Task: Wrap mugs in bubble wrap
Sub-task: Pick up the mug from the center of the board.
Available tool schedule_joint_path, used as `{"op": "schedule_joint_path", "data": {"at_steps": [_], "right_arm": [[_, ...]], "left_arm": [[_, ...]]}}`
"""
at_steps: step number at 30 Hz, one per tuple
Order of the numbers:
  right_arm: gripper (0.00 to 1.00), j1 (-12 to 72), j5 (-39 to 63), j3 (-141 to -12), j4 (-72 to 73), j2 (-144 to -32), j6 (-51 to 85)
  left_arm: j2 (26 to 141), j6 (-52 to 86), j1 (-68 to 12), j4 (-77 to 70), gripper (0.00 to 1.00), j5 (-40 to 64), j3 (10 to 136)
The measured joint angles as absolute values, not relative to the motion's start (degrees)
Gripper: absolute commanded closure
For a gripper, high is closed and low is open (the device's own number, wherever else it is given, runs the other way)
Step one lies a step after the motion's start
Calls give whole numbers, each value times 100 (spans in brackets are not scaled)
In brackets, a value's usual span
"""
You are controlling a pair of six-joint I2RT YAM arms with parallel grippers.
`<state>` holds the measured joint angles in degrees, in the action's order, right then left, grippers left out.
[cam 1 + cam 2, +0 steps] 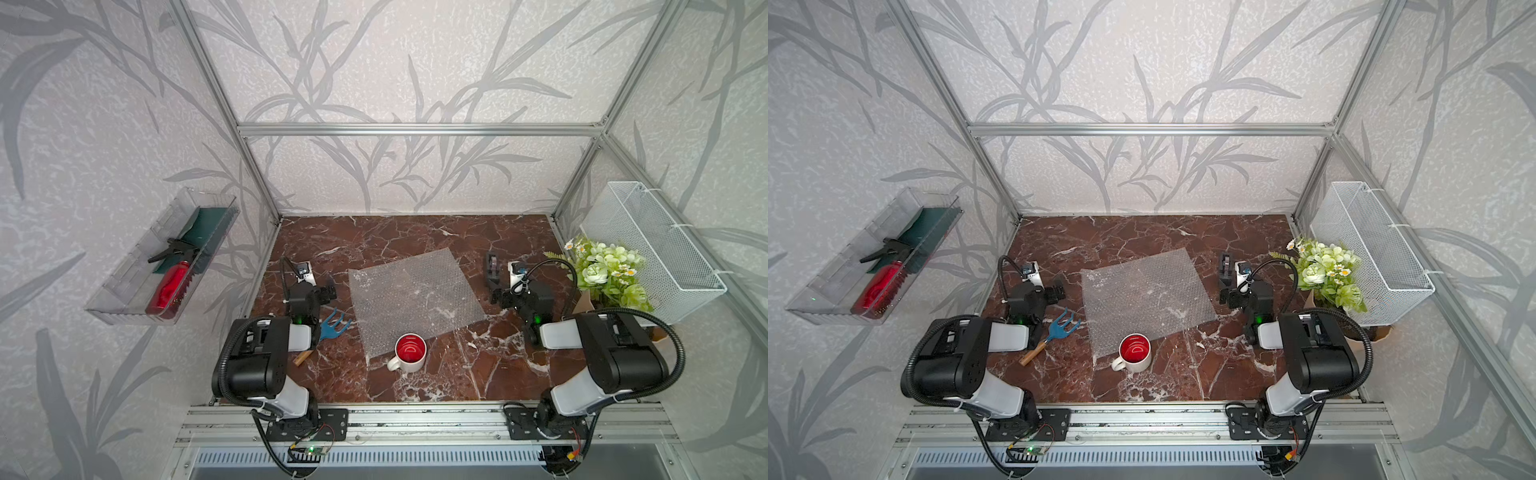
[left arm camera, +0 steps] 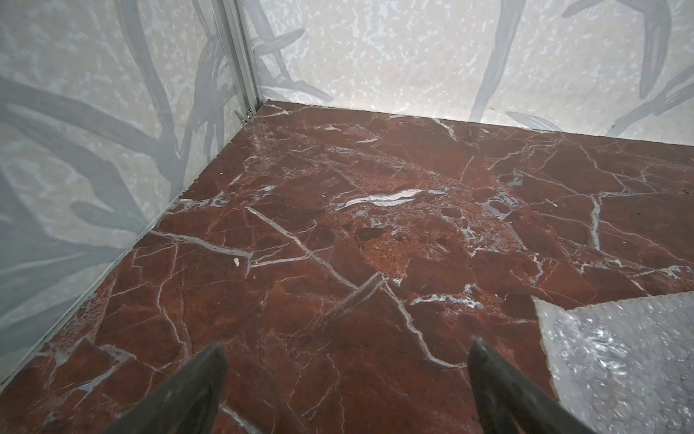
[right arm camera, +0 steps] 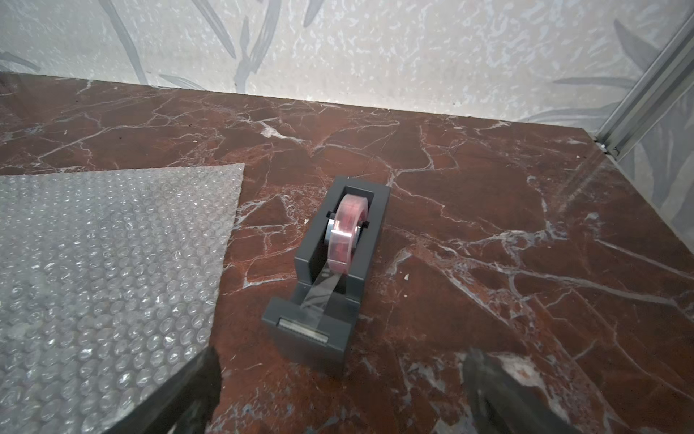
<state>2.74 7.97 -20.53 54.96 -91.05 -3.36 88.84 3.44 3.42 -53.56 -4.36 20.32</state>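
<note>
The mug (image 1: pixel 410 351) (image 1: pixel 1134 351), white outside and red inside, stands upright at the near edge of the bubble wrap (image 1: pixel 413 291) (image 1: pixel 1144 291), handle pointing left. The sheet lies flat in the middle of the brown marble table (image 1: pixel 478 374). Left of the sheet, my left gripper (image 1: pixel 329 291) (image 1: pixel 1059 291) (image 2: pixel 347 345) is open with nothing between its fingers; a corner of the bubble wrap (image 2: pixel 619 357) lies beside it. On the other side of the sheet, my right gripper (image 1: pixel 495 293) (image 1: pixel 1226 296) (image 3: pixel 340 355) stands open and empty beside the bubble wrap (image 3: pixel 105 270).
A dark tape dispenser (image 1: pixel 493 264) (image 3: pixel 330 270) sits just beyond the right gripper. A blue hand rake (image 1: pixel 334 326) lies by the left arm. Flowers (image 1: pixel 606 274) and a white wire basket (image 1: pixel 656 249) are at the right; a clear tray (image 1: pixel 137 257) holds a red spray bottle (image 1: pixel 166 286).
</note>
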Motion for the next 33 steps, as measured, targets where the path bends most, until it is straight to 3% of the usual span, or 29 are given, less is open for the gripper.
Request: {"op": "schedule_joint_path", "data": {"at_steps": [33], "right_arm": [[1,403,631,-2067,5231,-8927,-460]], "left_arm": [[8823,331,314,-5148,3,-447,2073]]}}
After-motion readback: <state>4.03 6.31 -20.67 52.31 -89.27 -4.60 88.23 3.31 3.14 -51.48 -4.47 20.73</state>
